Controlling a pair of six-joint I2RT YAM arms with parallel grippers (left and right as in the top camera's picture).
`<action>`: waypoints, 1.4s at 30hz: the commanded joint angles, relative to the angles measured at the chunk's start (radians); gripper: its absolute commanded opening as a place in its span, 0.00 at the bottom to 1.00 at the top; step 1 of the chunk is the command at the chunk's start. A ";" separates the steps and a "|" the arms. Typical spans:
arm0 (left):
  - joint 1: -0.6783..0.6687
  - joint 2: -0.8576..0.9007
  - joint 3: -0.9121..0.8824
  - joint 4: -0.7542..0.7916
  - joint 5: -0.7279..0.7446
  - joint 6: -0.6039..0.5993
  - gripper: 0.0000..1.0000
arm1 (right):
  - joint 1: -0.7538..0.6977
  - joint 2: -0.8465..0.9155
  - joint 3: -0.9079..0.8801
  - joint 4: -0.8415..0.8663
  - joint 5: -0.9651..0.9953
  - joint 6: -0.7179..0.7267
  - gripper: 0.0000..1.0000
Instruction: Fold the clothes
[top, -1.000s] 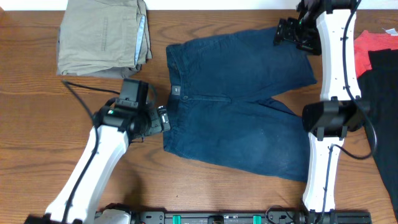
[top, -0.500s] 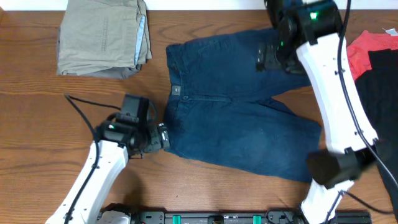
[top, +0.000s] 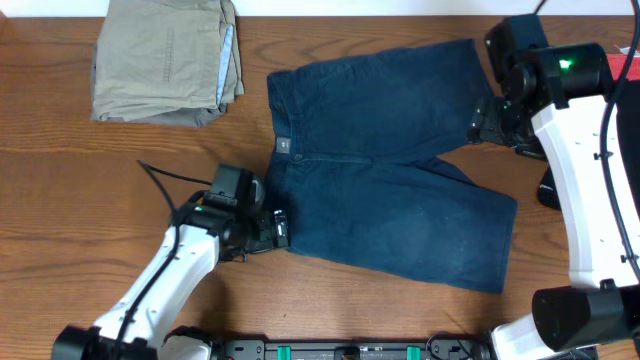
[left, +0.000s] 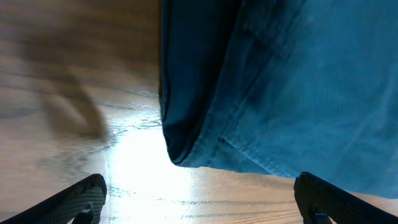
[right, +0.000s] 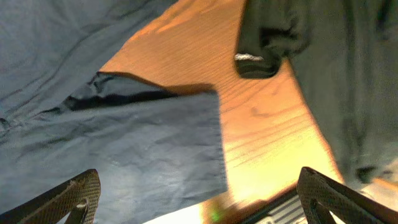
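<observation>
Item: navy shorts (top: 390, 170), lying spread flat mid-desk (top: 60, 200), waistband facing the left edge, both legs reaching toward the right edge. Left gripper (top: 284, 228): hovering at the waistband's near corner, jaws standing fully apart, gripping nothing. Right gripper (top: 480, 125): hanging by the far leg's hem, jaws likewise gaping wide, carrying nothing. Khaki garment (top: 165, 60): sitting folded at the far left corner. Black garment (right: 323, 81): lying along the right edge.

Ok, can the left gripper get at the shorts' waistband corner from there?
Probably yes: the left gripper is open and right beside that corner of the shorts, with only bare table around it and nothing else in the way.
</observation>
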 joint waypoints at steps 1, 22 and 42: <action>-0.020 0.056 -0.007 0.002 -0.037 -0.045 0.98 | -0.022 -0.004 -0.103 0.067 -0.162 -0.066 0.99; -0.024 0.191 -0.007 0.110 -0.076 -0.081 0.87 | -0.203 -0.127 -0.359 0.282 -0.229 -0.008 0.99; -0.029 0.191 -0.007 0.132 -0.075 -0.088 0.20 | -0.268 -0.281 -0.836 0.464 -0.652 -0.170 0.98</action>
